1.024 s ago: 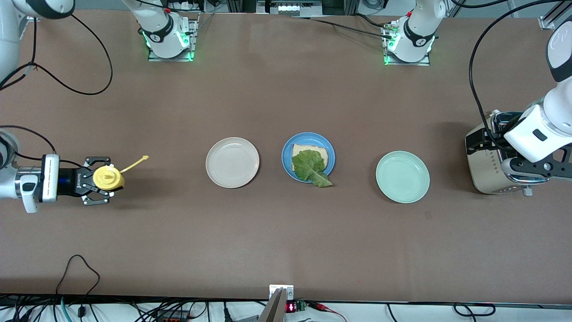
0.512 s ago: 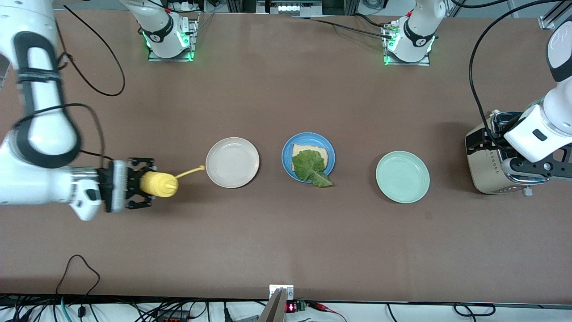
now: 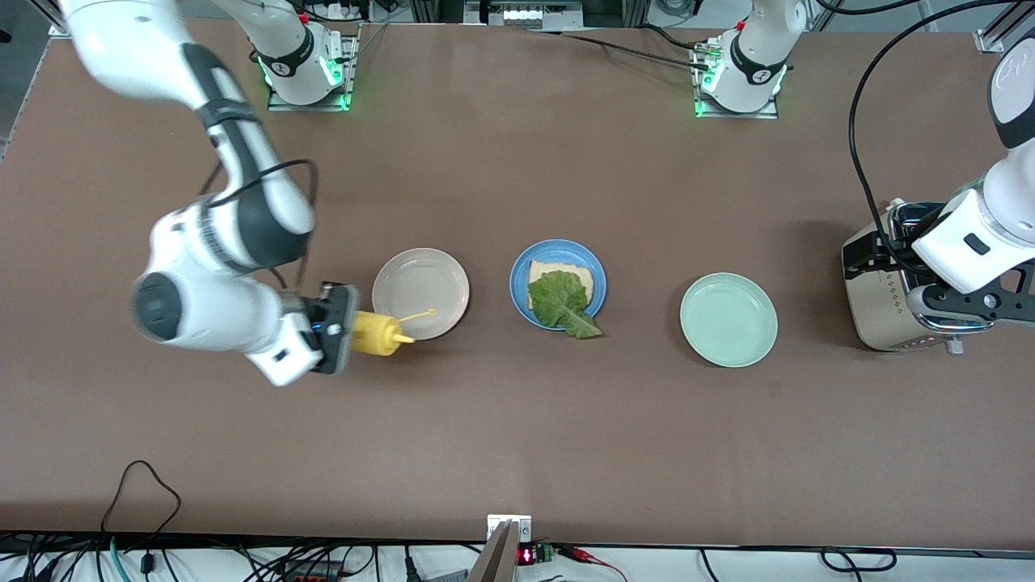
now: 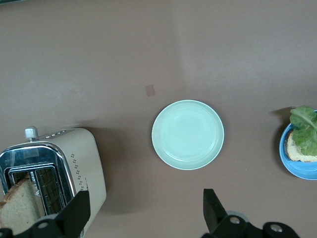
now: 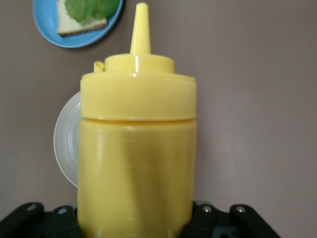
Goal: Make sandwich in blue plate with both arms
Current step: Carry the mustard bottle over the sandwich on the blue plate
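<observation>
The right end effector (image 3: 356, 333) is clamped on a yellow squeeze bottle (image 3: 378, 334), held over the rim of the pinkish-white plate (image 3: 420, 283). On the blue plate (image 3: 521, 303) mid-desk lie one bread slice (image 3: 559, 269) and a lettuce leaf (image 3: 559, 301). The left end effector (image 4: 143, 215), fingers apart, waits above the toaster (image 3: 877, 299)

Both arms are glossy white with rounded jointed shells and dark grey bands at the joints. Black cables loop along the right arm (image 3: 218, 242) and the left arm (image 3: 982, 226). Each round base sits on a metal plate lit green, with a small logo on its dark band. The grippers are black, with bolted finger mounts.
</observation>
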`<state>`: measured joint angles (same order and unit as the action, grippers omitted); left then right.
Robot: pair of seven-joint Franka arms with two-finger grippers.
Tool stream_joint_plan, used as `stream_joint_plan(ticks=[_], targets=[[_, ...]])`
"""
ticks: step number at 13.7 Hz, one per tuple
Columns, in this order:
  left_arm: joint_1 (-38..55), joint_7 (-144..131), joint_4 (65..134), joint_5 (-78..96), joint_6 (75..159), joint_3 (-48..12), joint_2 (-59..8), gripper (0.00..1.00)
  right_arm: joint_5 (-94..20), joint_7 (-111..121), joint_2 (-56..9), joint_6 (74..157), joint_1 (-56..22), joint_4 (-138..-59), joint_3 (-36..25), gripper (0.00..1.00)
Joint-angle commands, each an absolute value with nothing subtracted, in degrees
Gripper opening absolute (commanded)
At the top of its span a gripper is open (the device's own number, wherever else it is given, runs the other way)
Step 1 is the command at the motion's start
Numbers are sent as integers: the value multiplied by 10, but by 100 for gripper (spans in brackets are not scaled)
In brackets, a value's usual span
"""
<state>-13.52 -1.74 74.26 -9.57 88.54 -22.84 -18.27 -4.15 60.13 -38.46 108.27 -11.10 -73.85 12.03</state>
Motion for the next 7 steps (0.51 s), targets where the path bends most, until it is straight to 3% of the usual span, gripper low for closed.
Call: stream_joint_plan(ticks=[1, 7], targets=[[-139, -19, 738, -88, 875, -230, -178, 100, 20, 494, -388, 1095, -175, -733, 113, 15], [-138, -19, 738, -88, 875, -230, -178, 100, 172, 376, -417, 1114, -267, -733, 112, 12]])
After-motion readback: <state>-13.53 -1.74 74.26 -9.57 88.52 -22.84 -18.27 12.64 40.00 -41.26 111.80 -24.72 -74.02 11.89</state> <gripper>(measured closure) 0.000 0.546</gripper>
